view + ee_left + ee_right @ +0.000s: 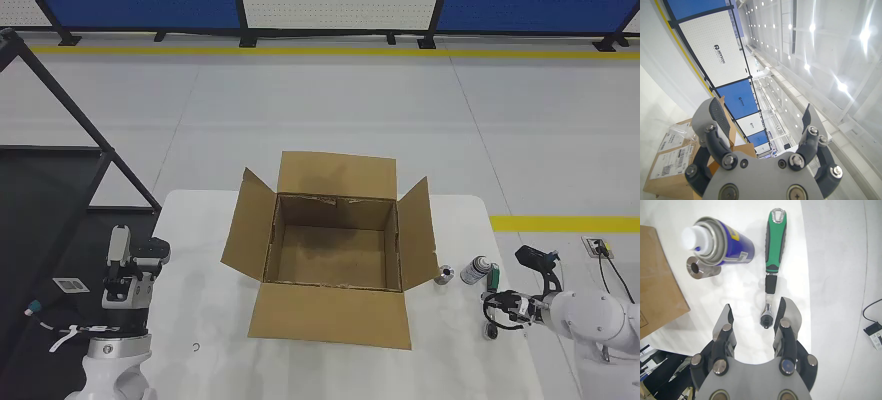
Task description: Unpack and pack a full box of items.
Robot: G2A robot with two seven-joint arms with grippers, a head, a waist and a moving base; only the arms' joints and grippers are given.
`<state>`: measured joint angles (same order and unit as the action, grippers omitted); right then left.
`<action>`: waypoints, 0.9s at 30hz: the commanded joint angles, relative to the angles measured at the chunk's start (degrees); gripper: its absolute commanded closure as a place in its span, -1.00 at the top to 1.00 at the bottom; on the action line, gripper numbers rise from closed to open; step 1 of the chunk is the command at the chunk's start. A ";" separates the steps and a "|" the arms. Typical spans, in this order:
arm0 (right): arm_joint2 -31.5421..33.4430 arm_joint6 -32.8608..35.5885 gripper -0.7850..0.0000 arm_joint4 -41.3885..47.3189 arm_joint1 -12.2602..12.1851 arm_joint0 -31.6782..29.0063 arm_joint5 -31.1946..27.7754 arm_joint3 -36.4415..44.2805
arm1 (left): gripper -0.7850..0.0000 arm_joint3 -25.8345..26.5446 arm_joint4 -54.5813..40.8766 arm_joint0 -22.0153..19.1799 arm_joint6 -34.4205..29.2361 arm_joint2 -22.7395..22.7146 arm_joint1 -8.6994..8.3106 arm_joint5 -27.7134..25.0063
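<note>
Because the cardboard box (335, 315) looks empty, the spray can (728, 247), steel socket (696, 268) and ratchet wrench (775, 247) rest beside it on the counter (200, 300), probably for repacking. The right tool (755, 306) hangs open over the ratchet head; the left tool (762, 105) is open, empty.

White table (200, 300) stands on pale grey floor (400, 110). Yellow floor line (300, 50) runs along blue and white partition panels (140, 12). Black frame (70, 108) at left. Ceiling lights (812, 28) lit.
</note>
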<state>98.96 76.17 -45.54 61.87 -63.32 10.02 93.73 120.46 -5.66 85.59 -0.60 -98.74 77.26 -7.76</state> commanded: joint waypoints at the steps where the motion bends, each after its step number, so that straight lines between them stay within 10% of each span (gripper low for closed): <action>1: 1.54 -0.03 0.83 2.79 -0.17 -2.05 -2.04 2.96 | 1.00 0.00 0.00 0.00 0.00 0.00 0.00 0.00; 12: 7.34 -0.51 1.00 12.27 -0.71 -11.09 -2.66 18.08 | 1.00 0.00 0.00 0.00 0.00 0.00 0.00 0.00; 27: 7.20 -0.91 1.00 12.34 -0.69 -11.18 -2.71 18.05 | 1.00 0.00 0.00 0.00 0.00 0.00 0.00 0.00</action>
<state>106.29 75.66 -33.27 61.17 -74.41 7.35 111.80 120.46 -5.66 85.59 -0.60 -98.74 77.26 -7.76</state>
